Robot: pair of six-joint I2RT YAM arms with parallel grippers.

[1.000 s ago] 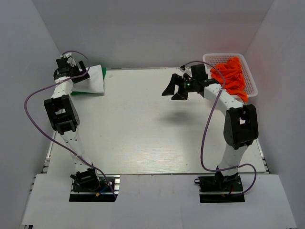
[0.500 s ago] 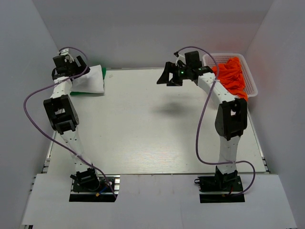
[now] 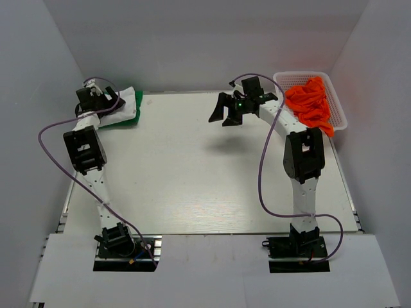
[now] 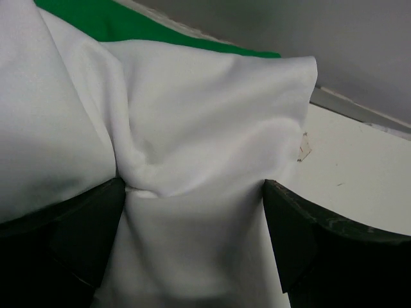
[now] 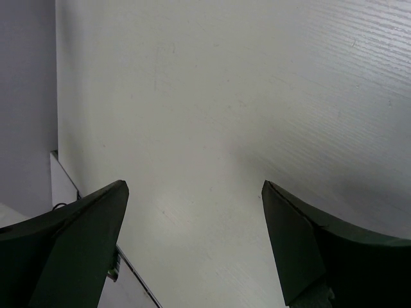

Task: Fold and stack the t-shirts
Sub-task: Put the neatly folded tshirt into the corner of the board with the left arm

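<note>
Plain pale grey walls (image 3: 205,38) close the scene at the back, left and right, under even light. A white tabletop (image 3: 192,186) with faint wood grain fills the middle. A white lattice basket (image 3: 298,74) sits at upper right.

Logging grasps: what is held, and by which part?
Nothing: left tool open astride a bunched fold of the white cloth t-shirt; right tool open, empty.
</note>
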